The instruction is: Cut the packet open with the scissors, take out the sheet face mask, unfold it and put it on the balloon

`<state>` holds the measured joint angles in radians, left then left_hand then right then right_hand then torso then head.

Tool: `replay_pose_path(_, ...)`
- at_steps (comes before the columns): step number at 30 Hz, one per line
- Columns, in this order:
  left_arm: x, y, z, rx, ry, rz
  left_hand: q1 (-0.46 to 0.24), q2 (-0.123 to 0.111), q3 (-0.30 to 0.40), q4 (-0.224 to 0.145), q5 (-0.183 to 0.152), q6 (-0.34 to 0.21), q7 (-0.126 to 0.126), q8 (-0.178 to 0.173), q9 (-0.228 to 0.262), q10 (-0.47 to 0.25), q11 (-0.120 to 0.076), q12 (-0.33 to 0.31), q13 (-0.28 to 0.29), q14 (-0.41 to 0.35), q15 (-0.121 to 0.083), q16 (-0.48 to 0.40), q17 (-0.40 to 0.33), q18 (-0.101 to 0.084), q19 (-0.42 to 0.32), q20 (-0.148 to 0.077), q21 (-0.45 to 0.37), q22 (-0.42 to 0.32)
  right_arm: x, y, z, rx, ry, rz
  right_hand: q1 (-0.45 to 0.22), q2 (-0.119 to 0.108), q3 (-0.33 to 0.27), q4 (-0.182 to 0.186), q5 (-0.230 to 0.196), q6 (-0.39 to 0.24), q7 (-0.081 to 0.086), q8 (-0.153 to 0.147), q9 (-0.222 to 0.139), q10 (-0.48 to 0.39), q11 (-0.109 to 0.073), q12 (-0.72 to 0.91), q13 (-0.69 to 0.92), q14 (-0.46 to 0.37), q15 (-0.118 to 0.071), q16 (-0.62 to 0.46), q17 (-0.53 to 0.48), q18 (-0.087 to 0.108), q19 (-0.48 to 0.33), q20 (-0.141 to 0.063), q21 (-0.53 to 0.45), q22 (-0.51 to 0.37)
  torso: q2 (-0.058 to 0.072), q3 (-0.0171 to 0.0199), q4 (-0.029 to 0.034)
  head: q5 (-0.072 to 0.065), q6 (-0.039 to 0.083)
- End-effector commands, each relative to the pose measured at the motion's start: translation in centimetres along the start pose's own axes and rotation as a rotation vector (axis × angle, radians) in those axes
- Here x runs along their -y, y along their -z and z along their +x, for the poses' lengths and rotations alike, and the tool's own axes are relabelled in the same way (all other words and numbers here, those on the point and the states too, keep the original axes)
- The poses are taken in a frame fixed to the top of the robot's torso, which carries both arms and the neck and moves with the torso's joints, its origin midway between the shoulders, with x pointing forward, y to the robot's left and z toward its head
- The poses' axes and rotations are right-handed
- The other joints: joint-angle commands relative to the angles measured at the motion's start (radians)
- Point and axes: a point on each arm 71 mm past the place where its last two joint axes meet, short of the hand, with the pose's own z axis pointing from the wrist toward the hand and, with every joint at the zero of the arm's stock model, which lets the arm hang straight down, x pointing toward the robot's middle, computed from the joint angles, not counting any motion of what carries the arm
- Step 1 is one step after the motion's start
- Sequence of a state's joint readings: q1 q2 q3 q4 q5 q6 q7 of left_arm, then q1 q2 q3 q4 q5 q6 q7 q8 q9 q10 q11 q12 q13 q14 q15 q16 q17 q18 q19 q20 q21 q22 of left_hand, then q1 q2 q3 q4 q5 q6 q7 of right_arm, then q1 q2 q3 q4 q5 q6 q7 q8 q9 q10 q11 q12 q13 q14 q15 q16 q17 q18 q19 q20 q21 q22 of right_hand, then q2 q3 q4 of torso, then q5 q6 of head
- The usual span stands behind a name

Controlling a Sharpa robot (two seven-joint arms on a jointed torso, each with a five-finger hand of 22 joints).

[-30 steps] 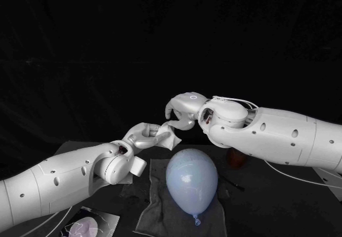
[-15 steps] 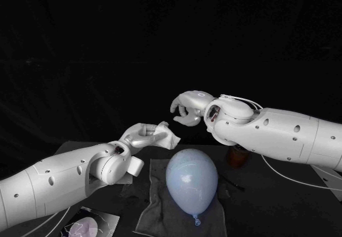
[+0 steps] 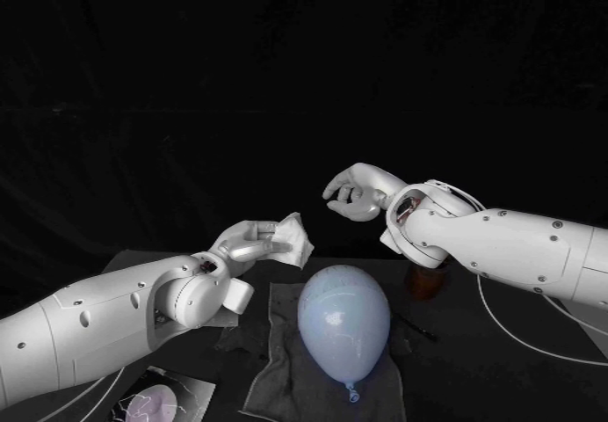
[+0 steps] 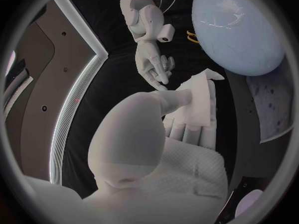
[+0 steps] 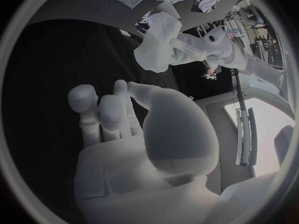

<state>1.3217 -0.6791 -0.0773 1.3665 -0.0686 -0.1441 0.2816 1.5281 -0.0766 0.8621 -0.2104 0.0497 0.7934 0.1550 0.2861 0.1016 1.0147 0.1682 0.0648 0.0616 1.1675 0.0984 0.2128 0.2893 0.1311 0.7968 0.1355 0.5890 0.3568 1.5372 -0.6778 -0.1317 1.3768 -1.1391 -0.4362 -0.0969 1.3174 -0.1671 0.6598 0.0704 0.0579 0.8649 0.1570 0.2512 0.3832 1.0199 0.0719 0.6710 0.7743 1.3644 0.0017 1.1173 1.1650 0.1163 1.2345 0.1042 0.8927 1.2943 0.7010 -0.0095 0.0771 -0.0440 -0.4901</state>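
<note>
My left hand [image 3: 251,243] holds the white folded sheet mask [image 3: 294,239] in the air, above and to the left of the balloon's far end. The pale blue balloon [image 3: 342,320] lies lengthwise on a grey towel [image 3: 274,380], knot towards me. My right hand [image 3: 356,192] hovers higher and to the right of the mask, loosely curled and holding nothing. The left wrist view has the mask [image 4: 201,100] lying across my left hand's fingers [image 4: 187,130], with the right hand [image 4: 153,64] just beyond it and the balloon [image 4: 239,30] at the upper right. From the right wrist, the mask [image 5: 158,44] hangs ahead of my right hand [image 5: 124,129].
The cut packet [image 3: 160,404] lies at the table's near left corner. An orange-brown object [image 3: 424,281] stands right of the balloon, under my right forearm. Yellow scissor handles [image 4: 192,35] show beside the balloon. A cable [image 3: 532,338] trails across the table on the right.
My right hand has let go of the mask and drawn away to the right. The left hand keeps the mask and has moved it slightly.
</note>
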Motion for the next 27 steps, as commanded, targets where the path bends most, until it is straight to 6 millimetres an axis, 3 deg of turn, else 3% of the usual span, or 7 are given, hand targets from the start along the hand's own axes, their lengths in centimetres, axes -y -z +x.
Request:
replay_pose_path(1,0.0,0.0,0.4,-0.034,0.047,-0.009,-0.016,-0.001,0.02,-0.02,-0.001,-0.014,0.0,-0.009,-0.001,-0.016,0.0,-0.001,0.0,0.007,0.001,0.007,0.002,-0.004,-0.011,0.001,0.009,0.005,0.0,0.4,0.2,0.018,-0.113,-0.013,0.01,0.0,0.0,-0.007,0.006,0.01,0.0,0.002,0.001,0.002,-0.001,-0.006,-0.002,0.004,-0.002,0.0,0.002,0.017,0.009,0.002,0.006,0.003,0.0,0.0001,-0.001,0.002,-0.001)
replay_pose_path(11,-0.1,0.2,0.5,-0.051,0.089,-0.04,-0.048,0.006,0.068,-0.049,-0.001,-0.073,-0.017,-0.037,-0.008,-0.099,-0.01,-0.002,0.001,0.005,-0.01,0.037,0.005,0.009,-0.024,0.017,0.016,0.004,0.0,1.5,1.8,-0.041,-0.184,-0.031,0.011,-0.001,-0.006,-0.016,0.003,0.023,-0.006,0.01,0.005,0.007,-0.005,-0.009,-0.019,0.01,-0.005,0.004,0.004,0.014,0.021,0.0,0.014,0.006,0.0,-0.0005,0.0005,0.002,-0.001)
replay_pose_path(19,-0.2,0.4,0.6,-0.077,0.109,-0.058,-0.066,0.007,0.097,-0.061,-0.001,-0.105,-0.004,-0.046,-0.009,-0.137,-0.015,-0.001,0.001,-0.006,-0.016,0.074,0.011,0.019,-0.025,0.031,0.01,-0.004,-0.6,2.0,3.1,-0.051,-0.209,-0.07,0.004,-0.009,-0.022,-0.02,0.001,0.025,-0.009,0.012,0.006,0.014,-0.007,-0.007,-0.029,0.019,-0.006,0.021,0.017,0.009,0.035,-0.002,0.036,0.015,0.001,-0.0008,0.0007,0.004,-0.003)
replay_pose_path(25,-0.3,0.5,1.0,-0.114,0.12,-0.072,-0.083,0.006,0.127,-0.068,-0.001,-0.114,0.008,-0.044,-0.005,-0.166,-0.028,0.001,0.002,-0.027,-0.022,0.124,0.023,0.031,-0.024,0.046,0.0,-0.015,-1.6,2.1,4.0,-0.049,-0.197,-0.125,-0.012,-0.029,-0.067,-0.023,-0.008,0.021,-0.012,0.008,0.005,0.035,-0.011,0.019,-0.031,0.053,-0.009,0.092,0.073,-0.007,0.08,-0.005,0.117,0.053,0.0,-0.0009,0.0002,0.002,-0.005)
replay_pose_path(27,-0.3,0.5,1.1,-0.126,0.123,-0.075,-0.086,0.005,0.131,-0.069,-0.001,-0.109,0.014,-0.041,-0.003,-0.167,-0.031,0.003,0.003,-0.033,-0.024,0.134,0.026,0.034,-0.025,0.048,-0.001,-0.016,-2.0,2.1,4.3,-0.043,-0.194,-0.141,-0.009,-0.026,-0.074,-0.024,-0.008,0.02,-0.013,0.007,0.004,0.04,-0.012,0.027,-0.03,0.062,-0.01,0.112,0.09,-0.012,0.094,-0.006,0.146,0.066,0.0,-0.0009,-0.0001,0.002,-0.005)
